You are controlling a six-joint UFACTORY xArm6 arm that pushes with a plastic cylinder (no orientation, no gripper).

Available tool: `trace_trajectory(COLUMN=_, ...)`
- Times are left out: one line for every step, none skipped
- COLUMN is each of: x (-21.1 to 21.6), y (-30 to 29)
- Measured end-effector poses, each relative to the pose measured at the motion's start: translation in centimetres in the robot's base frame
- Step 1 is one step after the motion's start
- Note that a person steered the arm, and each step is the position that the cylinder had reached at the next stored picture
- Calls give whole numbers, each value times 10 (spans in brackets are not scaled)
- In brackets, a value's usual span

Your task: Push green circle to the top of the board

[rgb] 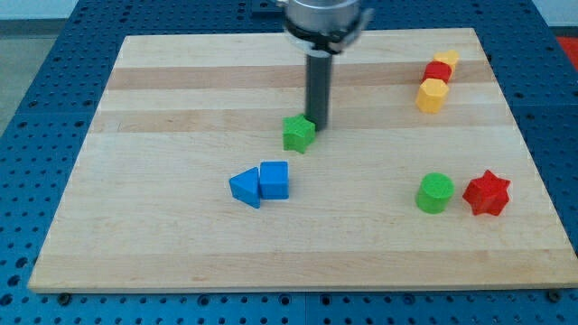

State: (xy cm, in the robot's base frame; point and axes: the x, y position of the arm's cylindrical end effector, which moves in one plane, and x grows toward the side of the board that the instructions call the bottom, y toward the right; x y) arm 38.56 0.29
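Observation:
The green circle (pixel 434 192) is a short green cylinder at the view's lower right, next to a red star (pixel 487 192) on its right. My tip (pixel 319 127) is near the board's middle, far to the left of and above the green circle. It touches or nearly touches the right side of a green star (pixel 298 133). The rod rises straight up to the arm's mount at the view's top.
A blue triangle (pixel 245 188) and a blue block (pixel 275 180) sit together left of centre. At the view's upper right, a yellow block (pixel 446 60), a red block (pixel 438 72) and another yellow block (pixel 433 94) form a diagonal row. The wooden board (pixel 181 90) lies on a blue perforated table.

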Motion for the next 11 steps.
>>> trace_trajectory(x=-7, y=7)
trace_trajectory(x=0, y=70)
trace_trajectory(x=20, y=158)
trace_trajectory(x=36, y=262)
trace_trajectory(x=73, y=339)
trace_trajectory(x=88, y=342)
trace_trajectory(x=140, y=320)
trace_trajectory(x=183, y=286)
trace_trajectory(x=183, y=206)
trace_trajectory(x=149, y=143)
trace_trajectory(x=92, y=126)
